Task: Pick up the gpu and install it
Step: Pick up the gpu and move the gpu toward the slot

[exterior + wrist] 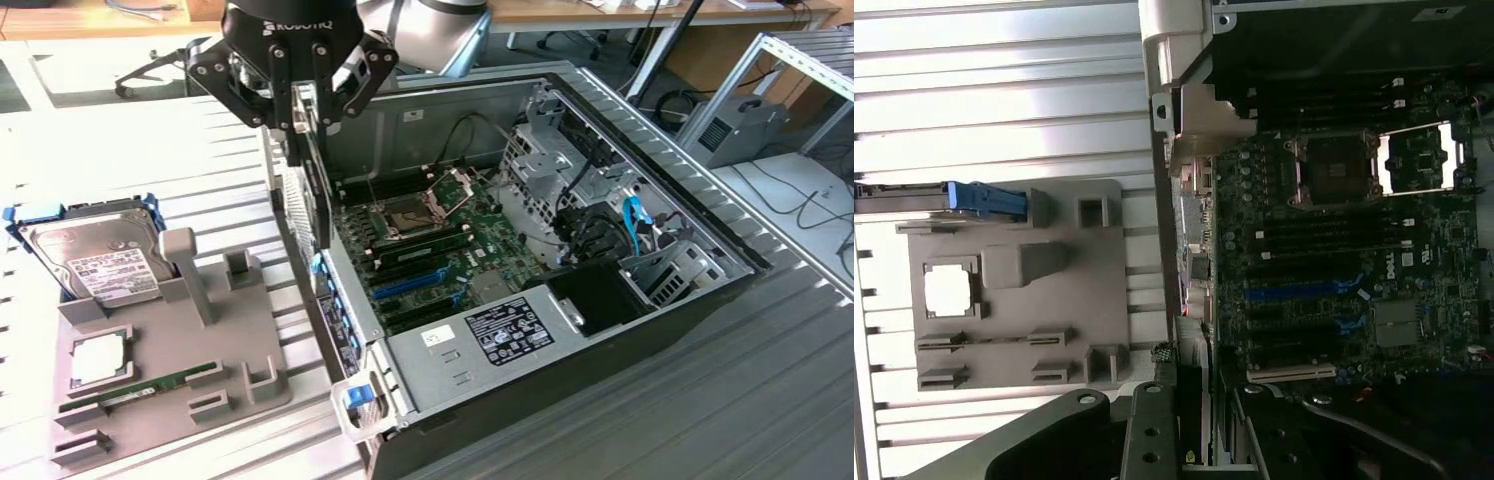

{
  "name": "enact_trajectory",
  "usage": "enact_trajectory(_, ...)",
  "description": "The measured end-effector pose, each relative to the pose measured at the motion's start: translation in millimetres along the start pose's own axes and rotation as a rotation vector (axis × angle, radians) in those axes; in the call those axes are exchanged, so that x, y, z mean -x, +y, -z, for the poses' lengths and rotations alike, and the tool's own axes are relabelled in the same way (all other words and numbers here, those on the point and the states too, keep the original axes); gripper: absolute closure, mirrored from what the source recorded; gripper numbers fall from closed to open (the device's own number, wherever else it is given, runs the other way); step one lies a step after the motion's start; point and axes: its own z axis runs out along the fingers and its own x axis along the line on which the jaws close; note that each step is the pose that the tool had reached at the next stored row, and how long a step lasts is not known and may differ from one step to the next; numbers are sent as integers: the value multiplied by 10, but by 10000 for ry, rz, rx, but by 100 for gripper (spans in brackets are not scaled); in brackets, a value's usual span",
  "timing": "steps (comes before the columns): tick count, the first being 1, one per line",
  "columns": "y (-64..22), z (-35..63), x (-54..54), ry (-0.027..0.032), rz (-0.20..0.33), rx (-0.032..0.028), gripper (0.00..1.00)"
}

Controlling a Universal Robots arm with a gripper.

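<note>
**Exterior and wrist views: card carried at the open computer case.**

The tool (304,122) is clamped on the gpu (310,200), with its fingers pressed against the two flat faces of the card. You see the gpu hanging upright below the tool, turned edge-on. It is at the wall of the computer case (561,400) on the exterior view's left. From here you cannot tell whether its lower end touches the case.

In the wrist view the tool (1199,395) grips the same gpu (1190,430). The card lies along the edge of the motherboard (1334,260), near the blue expansion slots (1304,290).

The case lies open on the slatted metal desk (747,400). Inside, the motherboard (441,260) carries an open CPU socket (407,215).

On the exterior view's left, well apart from the tool, a grey fixture (200,340) rests on the desk. It holds:
- a hard drive (100,260) with a white label, standing tilted in a blue frame;
- a processor chip (100,360) in a square recess;
- a green RAM stick (154,385) in a narrow slot.
</note>
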Motion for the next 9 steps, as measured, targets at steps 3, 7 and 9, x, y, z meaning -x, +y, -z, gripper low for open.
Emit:
enact_trajectory(3, 4, -2, 49, 0, 1, 0, 73)
enact_trajectory(7, 8, -3, 99, 1, 0, -1, 73)
enact_trajectory(9, 10, -5, 134, 1, 0, 0, 73)
